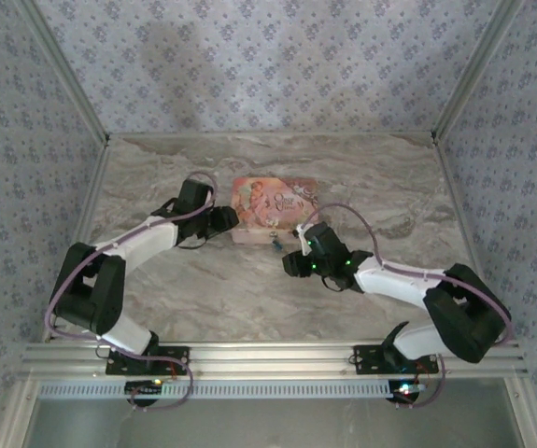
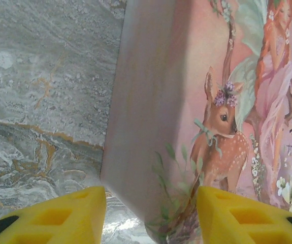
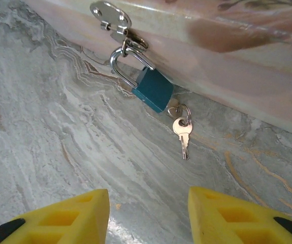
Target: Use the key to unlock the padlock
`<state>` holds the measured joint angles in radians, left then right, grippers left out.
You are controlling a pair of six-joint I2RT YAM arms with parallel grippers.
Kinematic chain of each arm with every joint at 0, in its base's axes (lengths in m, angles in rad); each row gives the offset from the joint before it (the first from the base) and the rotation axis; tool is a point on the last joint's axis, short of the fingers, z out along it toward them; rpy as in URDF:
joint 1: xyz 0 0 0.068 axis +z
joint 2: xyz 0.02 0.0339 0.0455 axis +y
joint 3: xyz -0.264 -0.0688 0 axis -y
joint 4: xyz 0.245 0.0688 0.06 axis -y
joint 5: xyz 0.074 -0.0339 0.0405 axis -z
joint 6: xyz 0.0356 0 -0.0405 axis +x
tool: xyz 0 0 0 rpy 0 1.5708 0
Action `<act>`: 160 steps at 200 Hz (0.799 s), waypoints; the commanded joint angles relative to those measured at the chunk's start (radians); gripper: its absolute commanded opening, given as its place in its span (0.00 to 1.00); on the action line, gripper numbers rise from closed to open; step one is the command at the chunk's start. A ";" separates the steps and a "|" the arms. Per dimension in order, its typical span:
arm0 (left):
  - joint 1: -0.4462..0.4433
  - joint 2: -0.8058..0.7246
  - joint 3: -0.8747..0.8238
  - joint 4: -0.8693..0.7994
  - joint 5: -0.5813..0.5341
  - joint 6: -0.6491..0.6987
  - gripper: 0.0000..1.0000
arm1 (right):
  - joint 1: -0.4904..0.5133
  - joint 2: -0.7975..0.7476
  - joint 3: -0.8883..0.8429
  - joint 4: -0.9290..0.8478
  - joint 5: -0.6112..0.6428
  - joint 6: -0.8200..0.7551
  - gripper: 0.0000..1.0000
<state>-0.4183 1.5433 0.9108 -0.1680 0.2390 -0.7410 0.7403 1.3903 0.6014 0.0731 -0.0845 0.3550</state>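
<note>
The padlock (image 3: 153, 90) hangs on the hasp (image 3: 110, 15) of the box (image 3: 247, 51), upper centre of the right wrist view, with the key (image 3: 182, 133) just below on the tabletop (image 3: 59, 127). The right end effector (image 3: 148, 213) and left end effector (image 2: 151, 208) are released.

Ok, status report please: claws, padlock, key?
Left claw open, at corner of pink illustrated box. Right claw open, empty. Small blue metal padlock open on box's hasp; small silver key on marble table at its base. Nothing between.
</note>
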 commanded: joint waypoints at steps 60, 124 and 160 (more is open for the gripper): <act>0.006 0.028 -0.047 0.020 0.029 0.005 0.47 | 0.020 0.167 0.124 0.058 0.079 -0.106 0.47; 0.006 0.029 -0.046 0.022 0.040 0.002 0.46 | 0.034 0.300 0.185 0.090 0.174 -0.113 0.46; 0.006 0.027 -0.043 0.020 0.042 0.005 0.46 | 0.049 0.341 0.199 0.097 0.221 -0.124 0.44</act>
<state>-0.4122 1.5467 0.8875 -0.1089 0.2729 -0.7444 0.7773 1.7031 0.7685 0.1566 0.0738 0.2535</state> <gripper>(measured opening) 0.463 0.458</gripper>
